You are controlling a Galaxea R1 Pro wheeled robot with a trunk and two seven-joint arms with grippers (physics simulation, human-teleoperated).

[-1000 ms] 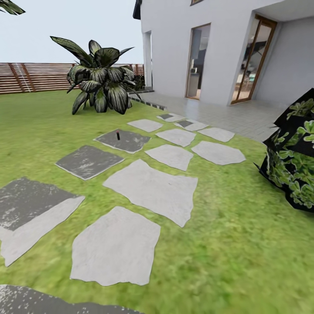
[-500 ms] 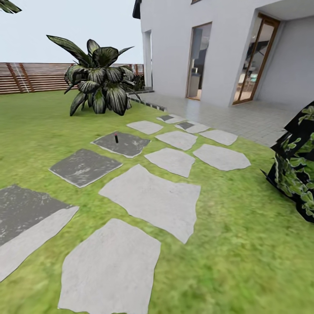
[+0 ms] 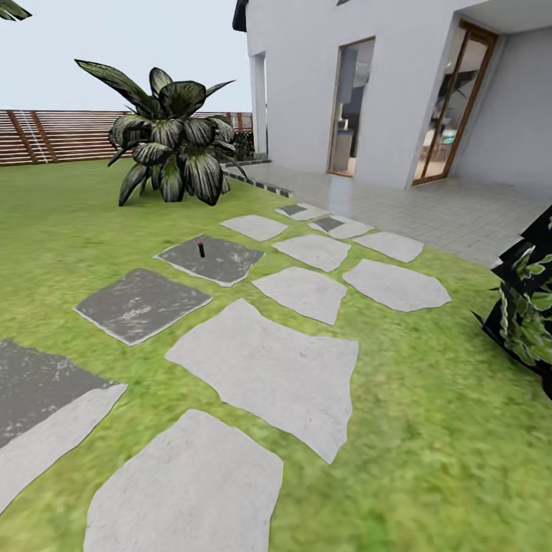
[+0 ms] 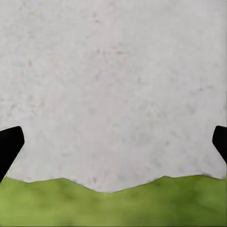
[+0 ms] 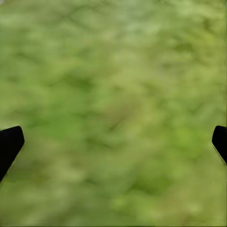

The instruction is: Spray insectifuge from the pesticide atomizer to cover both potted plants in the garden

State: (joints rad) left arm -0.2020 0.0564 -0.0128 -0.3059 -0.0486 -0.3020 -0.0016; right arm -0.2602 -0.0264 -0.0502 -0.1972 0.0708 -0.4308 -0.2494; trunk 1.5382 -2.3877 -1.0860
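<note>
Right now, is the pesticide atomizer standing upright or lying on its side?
Upright. In the head view the pesticide atomizer stands vertical on a dark stepping stone, red top uppermost.

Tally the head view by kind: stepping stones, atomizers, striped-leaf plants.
stepping stones: 12
pesticide atomizer: 1
large striped-leaf plant: 1
Total: 14

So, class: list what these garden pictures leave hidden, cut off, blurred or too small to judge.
- Atomizer, head view: too small; only a dark stick with a red top on a dark slab.
- Leafy block, head view: cut off by the frame edge.
- Lawn, right wrist view: blurred.
- Stone, left wrist view: cut off by the frame.
</note>
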